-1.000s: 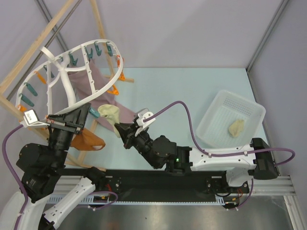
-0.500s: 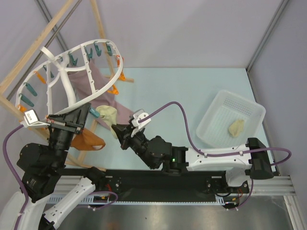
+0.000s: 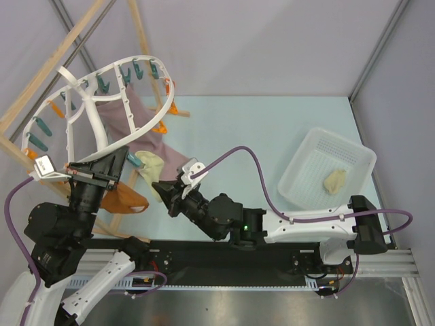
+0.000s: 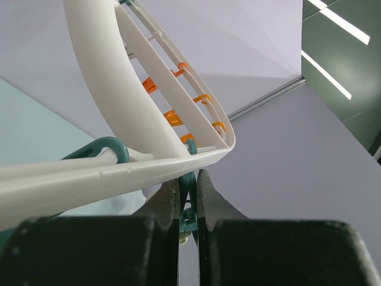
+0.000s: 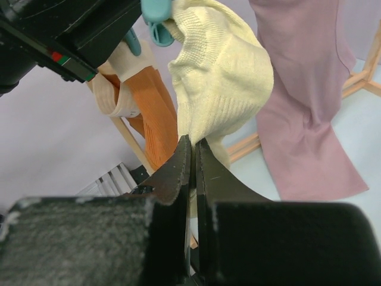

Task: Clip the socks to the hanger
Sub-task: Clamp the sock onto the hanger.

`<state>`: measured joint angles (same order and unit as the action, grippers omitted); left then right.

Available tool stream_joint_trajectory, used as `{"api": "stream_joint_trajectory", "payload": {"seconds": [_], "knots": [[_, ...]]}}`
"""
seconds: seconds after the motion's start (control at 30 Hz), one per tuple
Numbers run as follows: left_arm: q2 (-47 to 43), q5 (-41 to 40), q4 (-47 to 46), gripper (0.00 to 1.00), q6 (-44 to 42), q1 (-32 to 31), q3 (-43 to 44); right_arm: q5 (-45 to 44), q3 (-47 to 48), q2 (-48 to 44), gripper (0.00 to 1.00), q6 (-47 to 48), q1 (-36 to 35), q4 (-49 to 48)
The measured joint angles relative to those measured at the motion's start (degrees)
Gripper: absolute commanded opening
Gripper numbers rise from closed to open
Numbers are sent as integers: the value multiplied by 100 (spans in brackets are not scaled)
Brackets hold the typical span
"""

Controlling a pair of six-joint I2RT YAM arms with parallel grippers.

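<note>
The white oval hanger [image 3: 102, 102] hangs tilted at upper left, rimmed with teal and orange pegs; its rim fills the left wrist view [image 4: 119, 101]. My left gripper [image 3: 127, 161] is shut on a teal peg [image 4: 188, 199] under the rim. My right gripper [image 3: 162, 191] is shut on a cream sock [image 3: 151, 161] and holds it up against that peg. In the right wrist view the sock [image 5: 220, 77] rises from my closed fingertips [image 5: 191, 146] to the teal peg [image 5: 156, 15] at its top edge. A second sock [image 3: 334, 180] lies in the basket.
A white perforated basket [image 3: 353, 153] stands at the right. A mauve-pink cloth [image 3: 146, 129] and an orange-brown cloth [image 3: 129, 200] hang from the hanger in front of a wooden rack [image 3: 143, 41]. The right arm stretches across the middle of the table.
My right gripper has moved left and slightly nearer with the sock, bringing it closer to the left gripper's peg. The left arm and hanger have stayed still.
</note>
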<state>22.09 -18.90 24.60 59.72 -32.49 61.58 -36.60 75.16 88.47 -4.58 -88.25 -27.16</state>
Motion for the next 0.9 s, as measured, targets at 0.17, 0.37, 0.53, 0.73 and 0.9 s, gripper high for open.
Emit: {"api": "stream_joint_trajectory", "payload": {"seconds": [0.17,0.37,0.53,0.73,0.9], "knots": [[0,0,0,0,2,0,0,96,0,11,0,109,-96,4],[0,0,4,0,0,0,0,98,-2,11,0,273,-232,-33],[0,2,4,0,0,0,0,83,-2,11,0,369,-254,-74],[2,2,7,0,-2,0,0,85,-2,11,0,549,-258,-94],[4,2,7,0,-2,0,0,109,-2,11,0,640,-284,-94]]}}
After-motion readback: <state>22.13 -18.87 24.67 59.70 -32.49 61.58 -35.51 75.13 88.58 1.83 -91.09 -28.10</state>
